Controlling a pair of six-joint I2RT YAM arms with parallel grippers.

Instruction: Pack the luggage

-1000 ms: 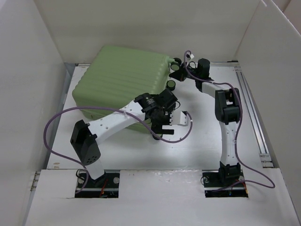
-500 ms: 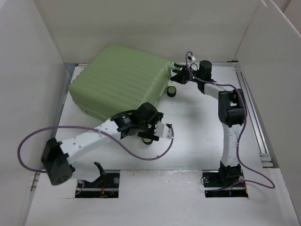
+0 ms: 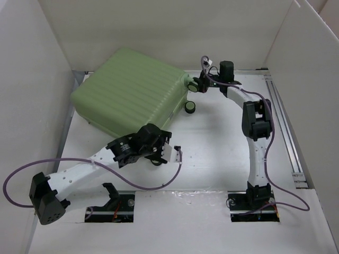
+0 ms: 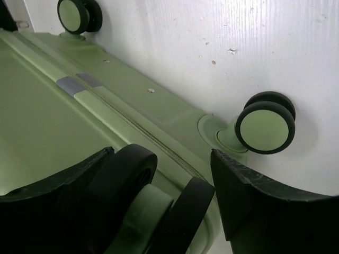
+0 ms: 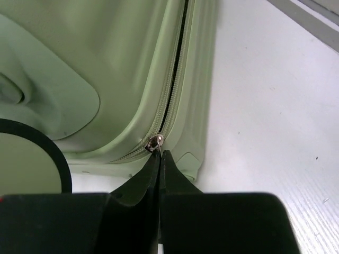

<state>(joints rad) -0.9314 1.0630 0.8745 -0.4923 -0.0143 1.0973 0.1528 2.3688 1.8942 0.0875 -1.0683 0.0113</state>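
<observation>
The luggage [image 3: 127, 90] lies flat at the back left, a light-green ribbed suitcase with its lid down. My left gripper [image 3: 159, 154] is at its near right corner. In the left wrist view my left gripper [image 4: 161, 153] has a black double wheel [image 4: 148, 206] between its jaws, which are not closed on it. My right gripper [image 3: 200, 84] is at the far right corner. In the right wrist view the right gripper [image 5: 160, 153] is shut on the pull of the silver zipper slider [image 5: 155, 141]. Beyond the slider the zipper [image 5: 177, 69] gapes dark.
White walls close the table on three sides, and a metal rail [image 3: 286, 121] runs along the right. Two more suitcase wheels [image 4: 265, 129] [image 4: 74, 15] stick out over the white tabletop. A purple cable [image 3: 159, 185] loops under the left arm.
The left arm swung to the left, and its jaws narrowed around the wheel. The luggage turned and shifted left. The right gripper stayed shut at the far corner.
</observation>
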